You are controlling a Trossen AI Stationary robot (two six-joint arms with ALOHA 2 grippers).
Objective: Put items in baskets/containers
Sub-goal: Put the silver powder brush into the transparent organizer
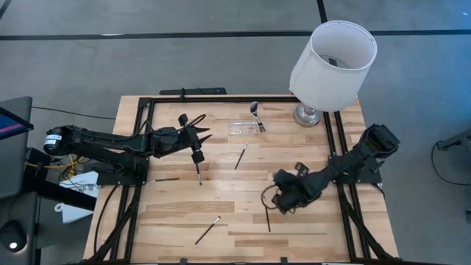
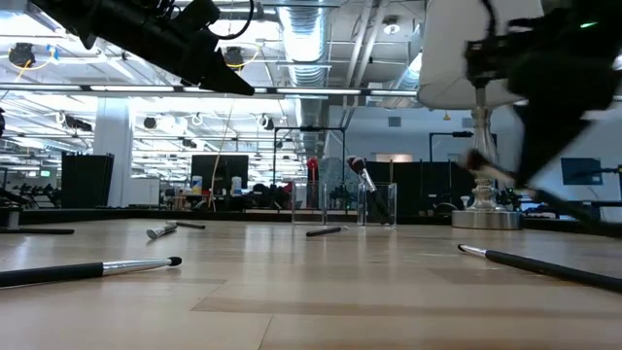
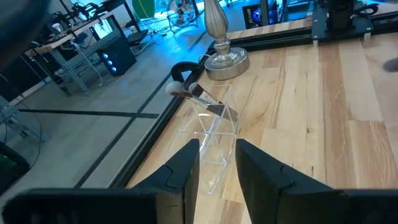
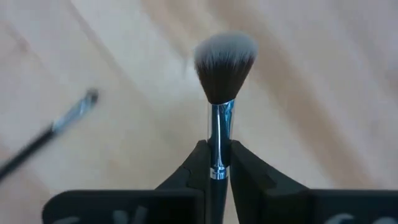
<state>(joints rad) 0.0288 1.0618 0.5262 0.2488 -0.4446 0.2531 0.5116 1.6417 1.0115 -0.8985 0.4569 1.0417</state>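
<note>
The table point(image 1: 309, 221) carried a lamp point(image 1: 333, 57) at its far right corner. The clear organizer point(image 1: 246, 127) stood near the far edge, two brushes point(image 1: 255, 112) leaning in it. The left gripper point(image 3: 217, 163) hung over the far left part with its fingers partly apart, empty, facing the organizer. The right gripper point(image 4: 217, 163), above the right-hand part, was clamped on a silver-ferruled brush point(image 4: 222, 81). Other brushes point(image 1: 207, 230) lay scattered across the tabletop.

Grey floor point(image 1: 147, 59) around wood table point(image 1: 294, 221); open hall behind, exposed ceiling ducts point(image 2: 311, 39), white pillar point(image 2: 112, 146).
</note>
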